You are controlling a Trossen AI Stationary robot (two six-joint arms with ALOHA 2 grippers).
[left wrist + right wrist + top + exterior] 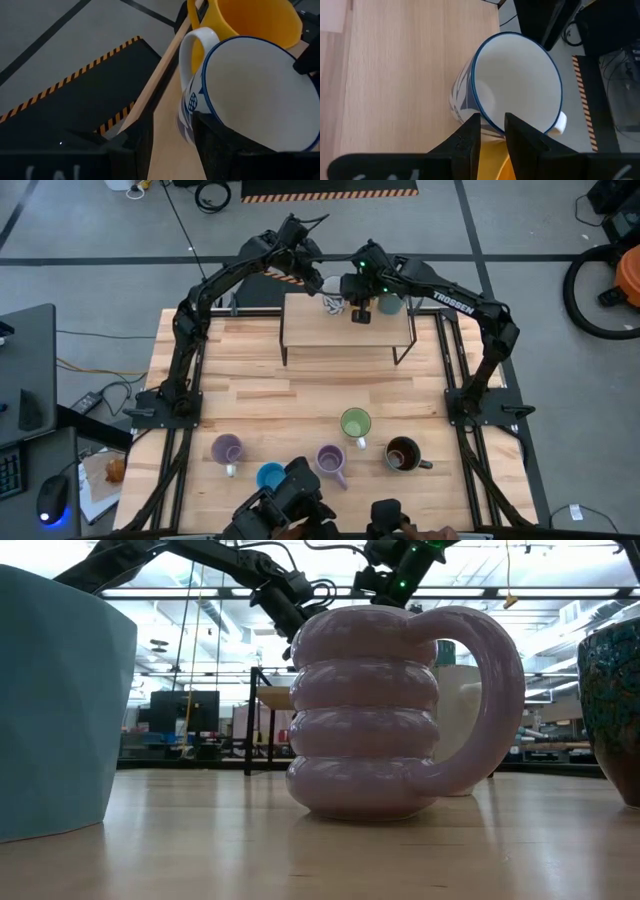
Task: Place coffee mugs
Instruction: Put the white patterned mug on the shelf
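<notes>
A raised wooden shelf [340,330] stands at the table's far middle. A white mug with a blue rim [332,304] [250,90] [515,80] stands upright on it. My left gripper [325,288] [172,125] is open at this mug's far-left side, by the handle [187,55]. Its fingers stand either side of the near wall. My right gripper [360,312] [492,122] is just right of the white mug, part open at the orange mug [245,15] [492,160]. In the high view the gripper hides the orange mug. My left gripper: one finger [220,145] covers the white mug's lower rim, and I cannot tell whether it touches. My right gripper has the orange mug between its two fingers, which hide the part they are on. The fingers slant down from the table's right. The mug's mouth [250,20] faces my left gripper. The white mug hides its base.
A pale mug [390,305] stands on the shelf right of my right gripper. On the near half of the table are a green mug [355,423], a dark brown mug [403,453], two purple mugs [228,448] [331,460] and a blue mug [270,475].
</notes>
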